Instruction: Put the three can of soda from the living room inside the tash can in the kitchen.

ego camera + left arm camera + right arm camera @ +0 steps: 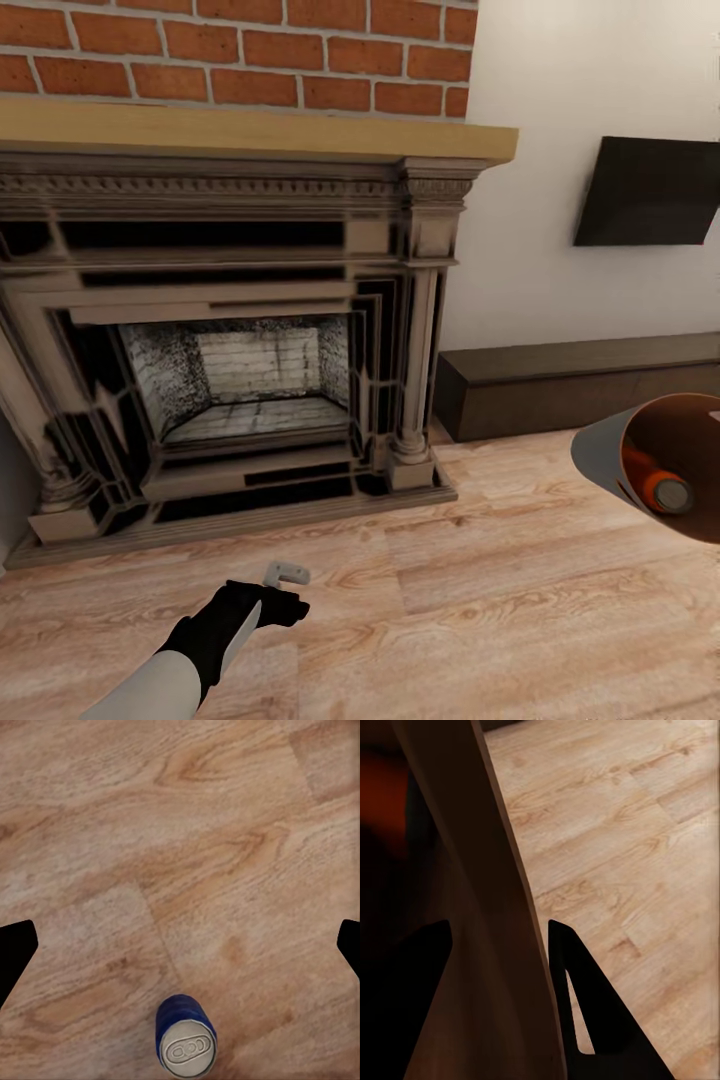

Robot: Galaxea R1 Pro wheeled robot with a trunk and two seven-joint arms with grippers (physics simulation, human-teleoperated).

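A dark blue can of soda [186, 1041] with a grey top stands upright on the wood floor, seen in the left wrist view. My left gripper [182, 943] hangs above it, open wide, its fingertips far apart and touching nothing. In the head view the left gripper [285, 588] reaches low over the floor in front of the fireplace. At the right, the light-grey tash can [608, 452] is tilted with its mouth towards me, and an orange can of soda [662, 486] lies inside. My right gripper [496, 939] is shut on the tash can [472, 870] wall.
A dark carved fireplace [250, 380] under a red-brick chimney stands straight ahead. A long dark low cabinet [585, 385] runs along the white wall to the right, beneath a black wall TV [650, 190]. Wood floor spreads between me and them.
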